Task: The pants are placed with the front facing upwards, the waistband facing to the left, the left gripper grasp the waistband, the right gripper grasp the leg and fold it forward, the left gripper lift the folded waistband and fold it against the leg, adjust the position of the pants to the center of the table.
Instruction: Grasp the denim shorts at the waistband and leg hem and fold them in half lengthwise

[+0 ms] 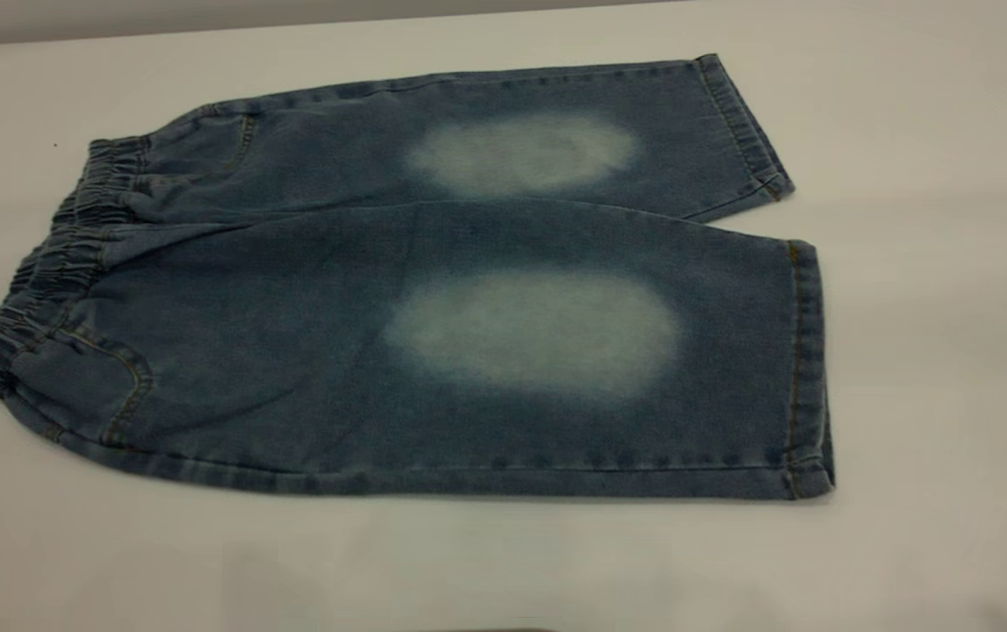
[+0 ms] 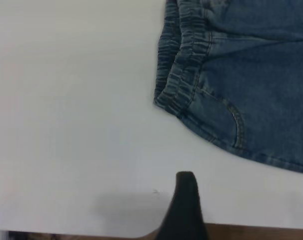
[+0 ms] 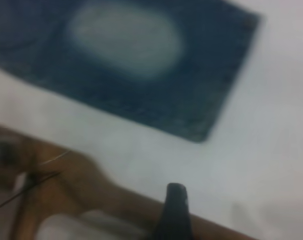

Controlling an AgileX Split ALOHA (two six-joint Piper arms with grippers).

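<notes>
Denim pants (image 1: pixel 398 290) lie flat and unfolded on the white table (image 1: pixel 933 369), front side up. The elastic waistband (image 1: pixel 46 281) is at the exterior view's left; both leg hems (image 1: pixel 806 369) are at its right, the nearer leg slightly overlapping the farther one. Each leg shows a pale faded patch (image 1: pixel 534 329) at the knee. No fold has been made.

Neither arm appears in the exterior view. The left gripper (image 2: pixel 186 200) shows only one dark fingertip in its wrist view, over bare table near the table edge, apart from the waistband corner; whether its fingers are spread or together cannot be told. The right gripper (image 3: pixel 174 210) likewise shows one fingertip, near the table edge, apart from the near leg's hem corner; finger state cannot be told.

Assessment: the task is at its opening step, no grasp yet taken. The next move likely calls for the left gripper to close the gap to the waistband's near corner and the right gripper to reach the near hem, each pinching both layers.
</notes>
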